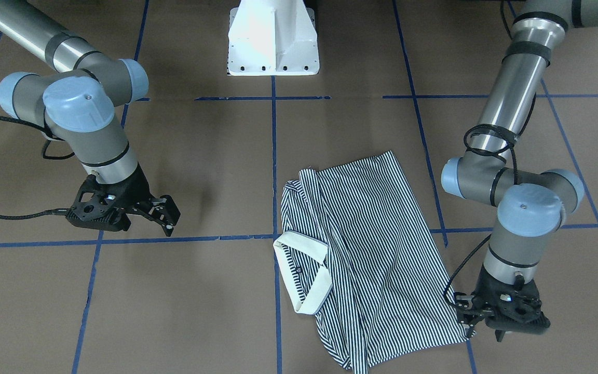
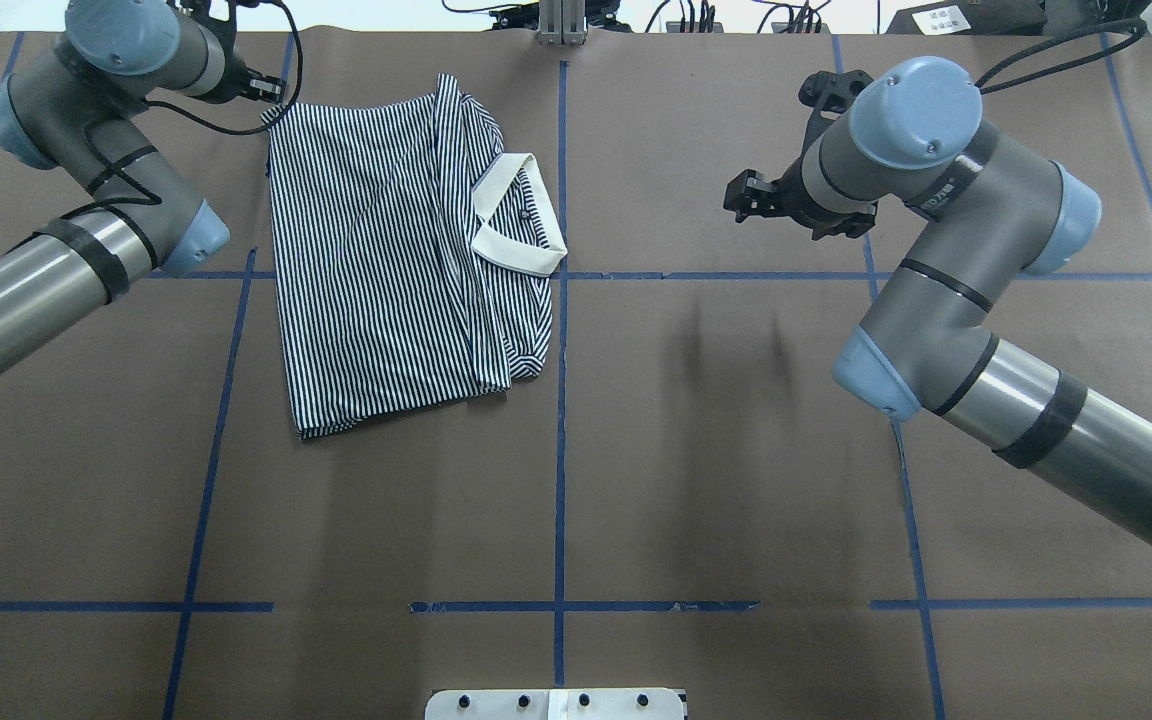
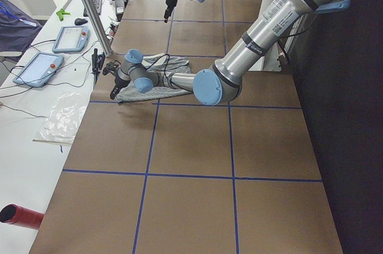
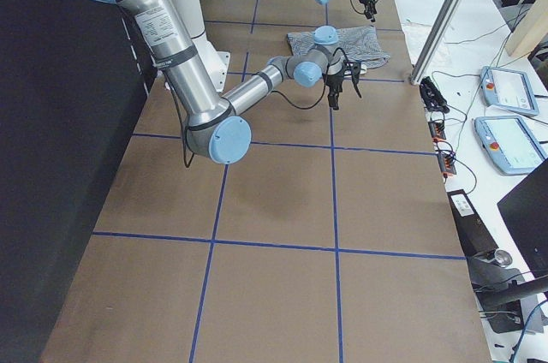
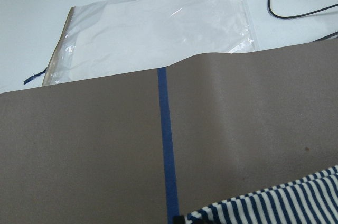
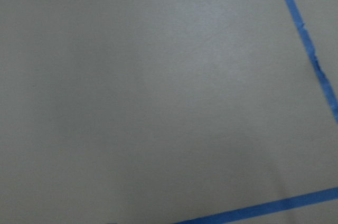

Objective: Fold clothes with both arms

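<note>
The striped polo shirt (image 2: 386, 260) lies loosely folded on the brown table, left of centre in the overhead view, with its cream collar (image 2: 518, 215) on top. It also shows in the front-facing view (image 1: 371, 249). My left gripper (image 1: 467, 318) is low at the shirt's far left corner; its jaws look open and the corner lies flat on the table. The left wrist view shows only the shirt's edge (image 5: 285, 203). My right gripper (image 2: 758, 195) hangs open and empty above bare table, well to the right of the shirt; it also shows in the front-facing view (image 1: 166, 214).
Blue tape lines (image 2: 561, 400) divide the table into squares. The white pedestal base (image 1: 273, 44) stands at the robot's side. Beyond the table's far edge lie a clear plastic bag (image 5: 153, 28), teach pendants (image 3: 39, 68), cables and a metal post (image 3: 90, 8).
</note>
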Controlling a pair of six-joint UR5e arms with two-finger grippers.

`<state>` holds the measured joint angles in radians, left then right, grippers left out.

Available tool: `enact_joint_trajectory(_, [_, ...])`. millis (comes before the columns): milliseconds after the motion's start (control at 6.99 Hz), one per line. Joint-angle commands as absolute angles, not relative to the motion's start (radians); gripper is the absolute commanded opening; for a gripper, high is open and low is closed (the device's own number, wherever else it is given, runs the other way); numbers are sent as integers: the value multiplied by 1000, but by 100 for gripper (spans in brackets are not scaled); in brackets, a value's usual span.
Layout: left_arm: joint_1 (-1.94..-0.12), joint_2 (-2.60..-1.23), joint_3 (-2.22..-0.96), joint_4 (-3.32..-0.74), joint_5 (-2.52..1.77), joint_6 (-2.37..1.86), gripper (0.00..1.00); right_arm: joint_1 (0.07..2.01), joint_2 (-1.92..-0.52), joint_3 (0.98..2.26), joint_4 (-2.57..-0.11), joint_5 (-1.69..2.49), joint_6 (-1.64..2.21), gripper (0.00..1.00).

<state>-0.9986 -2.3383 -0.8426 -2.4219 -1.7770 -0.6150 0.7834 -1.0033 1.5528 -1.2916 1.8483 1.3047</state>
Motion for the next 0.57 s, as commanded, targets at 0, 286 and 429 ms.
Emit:
enact_joint_trajectory(0, [-1029, -2286, -920, -2434, -1852, -543, 100, 715, -814, 1421, -1293, 1756, 1554, 73])
enact_joint_trajectory(286, [-1028, -2283, -931, -2436, -1853, -546, 100, 646, -692, 1255, -1179, 1654, 1728, 63])
enact_joint_trajectory(429, [-1029, -2283, -936, -2436, -1853, -548, 100, 628, -664, 1196, -1137, 1622, 1762, 60])
